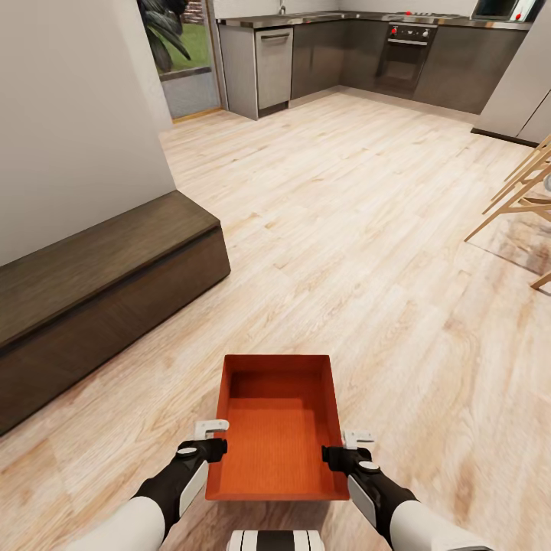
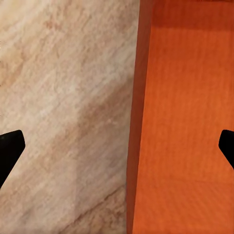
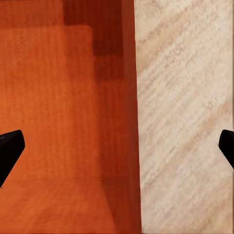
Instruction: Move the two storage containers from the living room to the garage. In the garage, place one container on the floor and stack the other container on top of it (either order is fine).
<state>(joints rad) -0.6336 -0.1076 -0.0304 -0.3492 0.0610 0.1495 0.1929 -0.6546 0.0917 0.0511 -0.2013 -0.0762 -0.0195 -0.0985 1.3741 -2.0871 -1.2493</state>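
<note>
My left gripper [image 1: 208, 444] at left wall of storage container [image 1: 278, 436], my right gripper [image 1: 346, 450] at right wall. Wrist views: fingers [image 2: 10, 148] of each gripper spread wide, one either side of wall, pads [image 3: 9, 148] seemingly clear of it; actual grip unclear. Orange-red container [image 2: 185, 122] held level between both arms, low before my trunk, above light wood-plank floor [image 1: 360, 229]. Dark low bench [image 1: 99, 283] along wall at left. Dark-cabinet kitchen [image 1: 398, 53] far ahead; wooden chair legs [image 1: 520, 199] at right.

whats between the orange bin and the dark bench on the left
Only bare wood-plank floor lies between the storage container and the dark bench, seen in the head view.
</note>
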